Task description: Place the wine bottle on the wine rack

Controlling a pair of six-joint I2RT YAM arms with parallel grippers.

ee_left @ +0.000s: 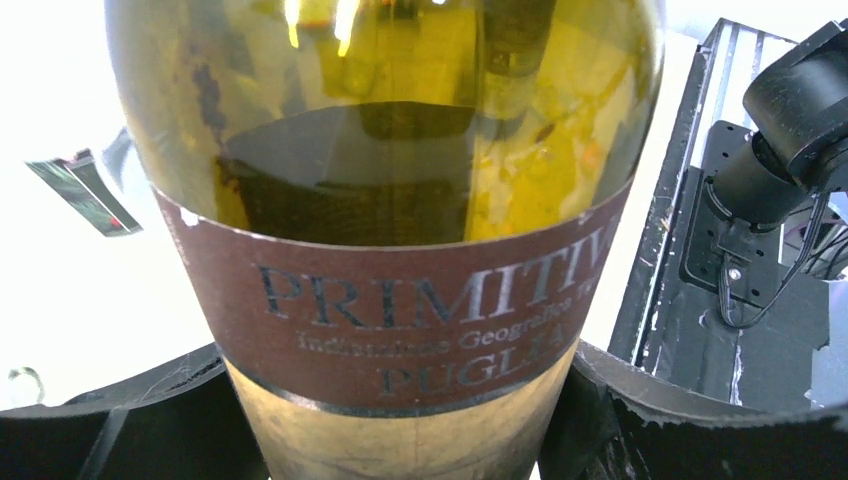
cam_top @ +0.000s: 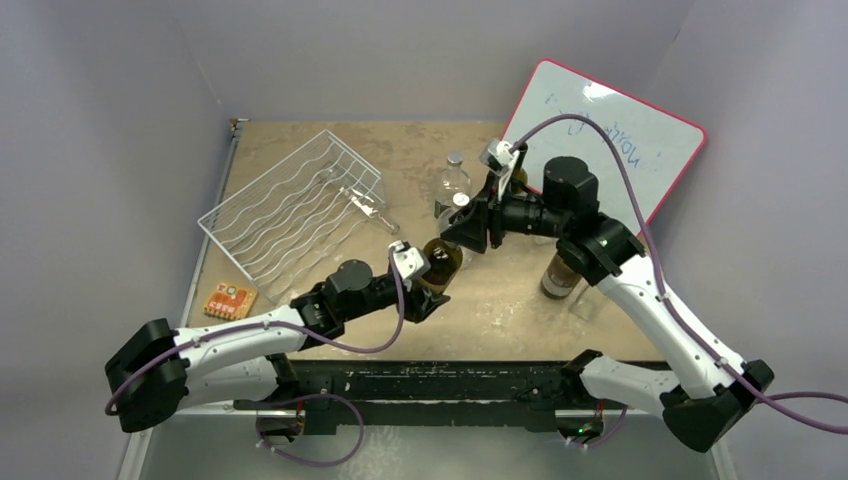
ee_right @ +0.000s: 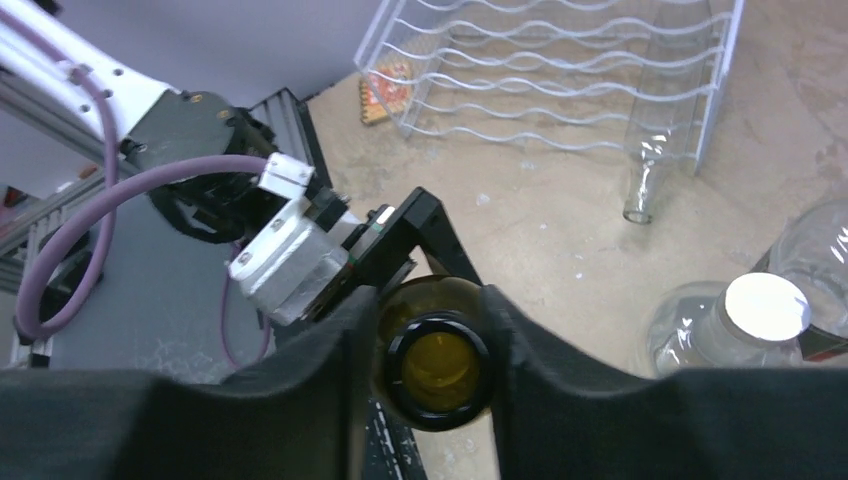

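The wine bottle (cam_top: 441, 262) is amber-green glass with a brown label (ee_left: 400, 310), and it hangs tilted over the table's front middle. My right gripper (cam_top: 462, 232) is opening around its neck; in the right wrist view the open mouth (ee_right: 437, 365) sits between the black fingers (ee_right: 300, 390). My left gripper (cam_top: 425, 282) has its two fingers (ee_left: 640, 410) pressed against either side of the bottle's lower body (ee_left: 400, 200). The white wire wine rack (cam_top: 290, 215) stands at the far left, tilted, and it also shows at the top of the right wrist view (ee_right: 560, 70).
A clear glass bottle (cam_top: 368, 207) lies at the rack's right edge. Clear plastic bottles (cam_top: 455, 180) stand behind the grippers. A brown bottle (cam_top: 560, 278) stands under the right arm. A whiteboard (cam_top: 620, 140) leans at the back right. An orange card (cam_top: 230, 300) lies near the rack.
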